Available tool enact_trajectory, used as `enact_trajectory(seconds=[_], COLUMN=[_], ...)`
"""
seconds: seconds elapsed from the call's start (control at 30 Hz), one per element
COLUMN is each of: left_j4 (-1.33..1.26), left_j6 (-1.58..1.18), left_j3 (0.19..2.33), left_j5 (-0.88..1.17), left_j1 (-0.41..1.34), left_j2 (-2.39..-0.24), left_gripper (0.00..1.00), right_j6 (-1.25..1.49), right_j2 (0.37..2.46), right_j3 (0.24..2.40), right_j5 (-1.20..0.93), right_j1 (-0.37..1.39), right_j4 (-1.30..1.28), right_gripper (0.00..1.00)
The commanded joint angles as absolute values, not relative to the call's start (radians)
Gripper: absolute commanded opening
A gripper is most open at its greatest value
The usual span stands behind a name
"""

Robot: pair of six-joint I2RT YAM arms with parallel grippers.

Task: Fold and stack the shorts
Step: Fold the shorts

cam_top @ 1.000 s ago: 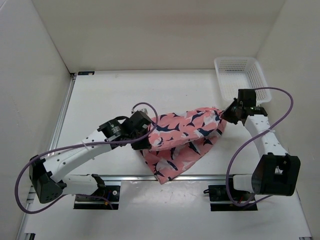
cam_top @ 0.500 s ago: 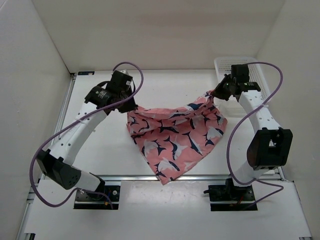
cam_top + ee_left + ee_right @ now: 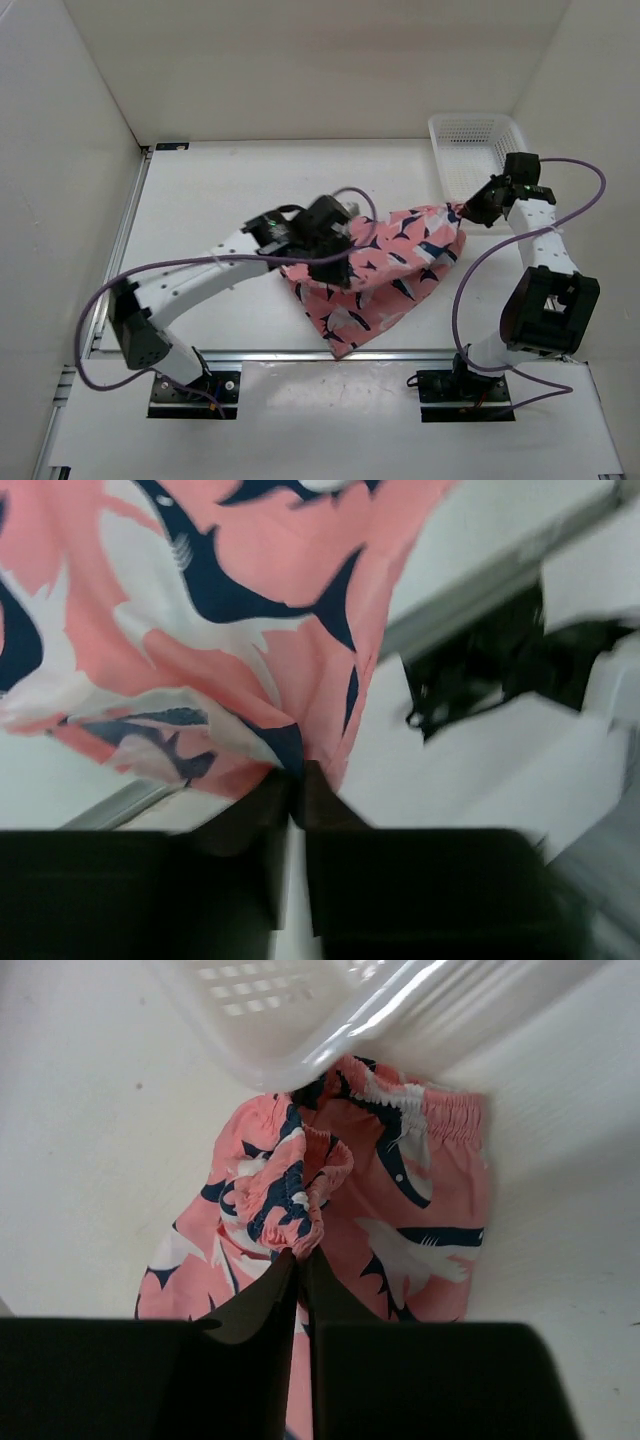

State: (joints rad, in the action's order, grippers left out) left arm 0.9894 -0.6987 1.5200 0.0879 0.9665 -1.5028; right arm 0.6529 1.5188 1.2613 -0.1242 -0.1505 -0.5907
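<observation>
Shorts [image 3: 392,268] sit bunched and half doubled over at the middle of the table [image 3: 215,190], held at two ends. The left gripper [image 3: 335,268] is clamped on a fabric edge, and the right gripper [image 3: 468,212] is clamped on the elastic waistband just beside the white basket [image 3: 478,150]. Folding looks barely begun: no flat crease shows, and stacking is not yet done.

Premises: an enclosed robotics laboratory test cell. Evidence: plain white panel walls [image 3: 300,60] shut in a white table [image 3: 220,190] on three sides. An aluminium rail [image 3: 260,354] runs along the near edge. The left arm [image 3: 190,285] and right arm [image 3: 548,270] are bolted to black base plates [image 3: 185,392] (purple cables [image 3: 457,310] run exposed). One white plastic basket [image 3: 480,135] stands in the far right corner.
</observation>
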Motion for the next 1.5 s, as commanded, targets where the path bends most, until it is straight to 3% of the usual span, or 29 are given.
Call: enact_trajectory(seconds=[0.0, 0.03, 0.07, 0.1, 0.17, 0.27, 0.3, 0.63, 0.83, 1.0, 1.03, 1.1, 1.47], left_j4=[0.922, 0.922, 0.922, 0.933, 0.933, 0.942, 0.942, 0.942, 0.871, 0.825, 0.825, 0.825, 0.853], left_j6=[-0.720, -0.680, -0.669, -0.669, -0.658, -0.649, -0.640, -0.738, -0.770, -0.770, -0.747, -0.735, -0.604], left_j3=[1.534, 1.563, 1.572, 1.572, 1.560, 1.539, 1.525, 1.412, 1.244, 1.236, 1.259, 1.269, 1.497], left_j5=[0.204, 0.231, 0.244, 0.233, 0.209, 0.141, 0.129, -0.029, -0.040, -0.044, -0.044, -0.044, -0.092], left_j1=[1.066, 1.100, 1.114, 1.124, 1.135, 1.135, 1.135, 1.115, 0.993, 0.922, 0.889, 0.842, 0.379], left_j2=[-1.632, -1.710, -1.736, -1.752, -1.776, -1.801, -1.812, -1.855, -1.812, -1.876, -1.903, -1.904, -1.951], left_gripper=[0.30, 0.51, 0.84, 0.93, 0.94, 0.96, 0.96, 0.86, 0.81, 0.39, 0.21, 0.10, 0.10], right_j6=[0.626, 0.615, 0.615, 0.615, 0.604, 0.594, 0.585, 0.594, 0.585, 0.584, 0.574, 0.574, 0.502], right_j2=[1.489, 1.489, 1.489, 1.480, 1.467, 1.439, 1.430, 1.299, 1.255, 1.223, 1.223, 1.204, 1.172], right_j3=[1.253, 1.253, 1.264, 1.264, 1.264, 1.241, 1.229, 1.141, 1.094, 1.083, 1.074, 1.074, 0.942], right_j5=[-0.097, -0.097, -0.097, -0.097, -0.097, -0.078, -0.078, 0.041, 0.038, 0.018, 0.008, -0.003, -0.166], right_j1=[-0.172, -0.172, -0.172, -0.172, -0.172, -0.172, -0.172, -0.172, -0.172, -0.172, -0.172, -0.172, -0.172], right_j4=[-0.588, -0.588, -0.588, -0.588, -0.588, -0.597, -0.597, -0.629, -0.638, -0.647, -0.647, -0.658, -0.689], right_gripper=[0.12, 0.20, 0.29, 0.44, 0.50, 0.66, 0.66, 0.69, 0.69, 0.68, 0.68, 0.68, 0.68])
